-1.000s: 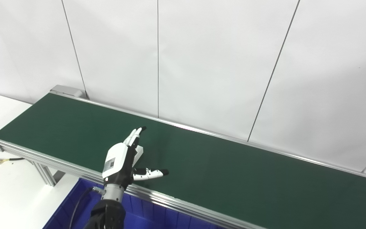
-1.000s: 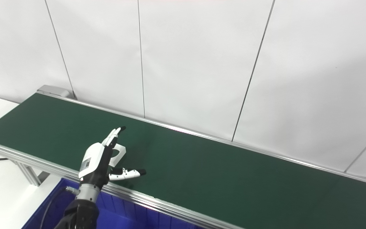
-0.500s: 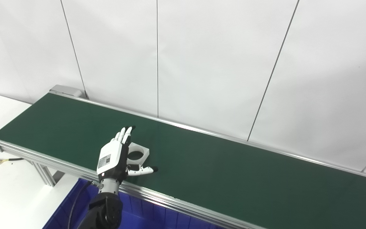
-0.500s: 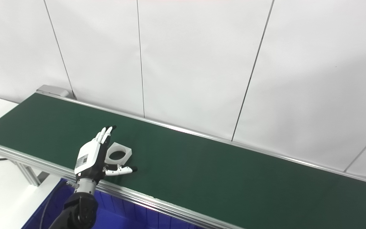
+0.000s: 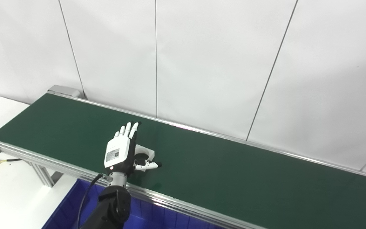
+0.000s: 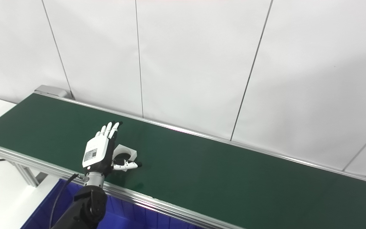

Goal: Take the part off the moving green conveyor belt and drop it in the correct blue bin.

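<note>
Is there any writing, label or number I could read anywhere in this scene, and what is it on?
Nothing is readable.
Small grey label on the back of the left hand: print too small and blurred to read.
White part, green conveyor belt, blue bin, wall panels: no text visible.

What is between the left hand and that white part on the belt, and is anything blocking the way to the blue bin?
Nothing visible. The left hand hangs open right over the white part with a round hole on the green conveyor belt. Toward the blue bin, only the belt's aluminium side rail lies between, so the part must be lifted over it.
</note>
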`<action>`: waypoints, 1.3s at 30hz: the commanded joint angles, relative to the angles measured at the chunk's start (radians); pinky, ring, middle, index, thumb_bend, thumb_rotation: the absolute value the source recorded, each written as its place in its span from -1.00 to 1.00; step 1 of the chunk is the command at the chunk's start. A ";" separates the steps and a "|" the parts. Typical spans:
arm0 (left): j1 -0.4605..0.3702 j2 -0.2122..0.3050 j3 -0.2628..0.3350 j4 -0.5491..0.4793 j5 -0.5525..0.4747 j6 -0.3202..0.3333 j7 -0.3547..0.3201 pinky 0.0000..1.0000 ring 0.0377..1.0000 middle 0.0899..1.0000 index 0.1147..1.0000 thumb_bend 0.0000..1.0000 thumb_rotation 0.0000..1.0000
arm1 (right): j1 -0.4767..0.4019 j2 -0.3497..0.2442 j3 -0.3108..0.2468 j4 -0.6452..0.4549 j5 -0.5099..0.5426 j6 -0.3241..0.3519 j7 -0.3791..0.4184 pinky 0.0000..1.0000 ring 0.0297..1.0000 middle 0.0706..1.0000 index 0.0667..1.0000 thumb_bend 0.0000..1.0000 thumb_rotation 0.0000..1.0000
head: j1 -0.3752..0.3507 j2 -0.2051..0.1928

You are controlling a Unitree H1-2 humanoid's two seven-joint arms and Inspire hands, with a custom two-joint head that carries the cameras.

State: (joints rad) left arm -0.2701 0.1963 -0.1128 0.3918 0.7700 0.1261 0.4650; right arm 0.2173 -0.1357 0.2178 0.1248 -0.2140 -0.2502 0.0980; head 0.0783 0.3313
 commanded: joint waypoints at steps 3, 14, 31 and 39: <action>-0.047 0.002 -0.006 -0.021 -0.006 0.005 0.020 1.00 1.00 1.00 0.88 0.64 -0.37 | 0.006 0.012 0.000 -0.062 -0.018 -0.036 -0.020 0.67 0.75 0.75 0.77 0.97 -0.52 | -0.030 0.005; -0.060 0.020 -0.054 -0.001 0.010 0.033 0.008 1.00 1.00 1.00 0.86 0.60 -0.51 | 0.010 0.009 -0.004 -0.056 -0.007 -0.068 -0.016 0.62 0.73 0.72 0.74 0.96 -0.51 | -0.049 0.015; -0.092 0.018 -0.109 0.092 -0.001 0.045 0.010 0.68 0.84 0.91 0.77 0.56 -0.80 | 0.024 0.012 -0.005 -0.073 -0.012 -0.071 -0.030 0.61 0.70 0.72 0.74 0.96 -0.51 | -0.053 0.023; -0.115 0.002 -0.100 0.147 -0.071 -0.036 0.018 0.42 0.71 0.85 0.74 0.42 -0.98 | 0.034 0.012 -0.003 -0.079 -0.016 -0.088 -0.036 0.59 0.70 0.72 0.73 0.94 -0.51 | -0.054 0.029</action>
State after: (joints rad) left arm -0.3388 0.1984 -0.2211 0.5392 0.7090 0.1157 0.4657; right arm 0.2528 -0.1266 0.2172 0.0691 -0.2306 -0.2798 0.0722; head 0.0230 0.3590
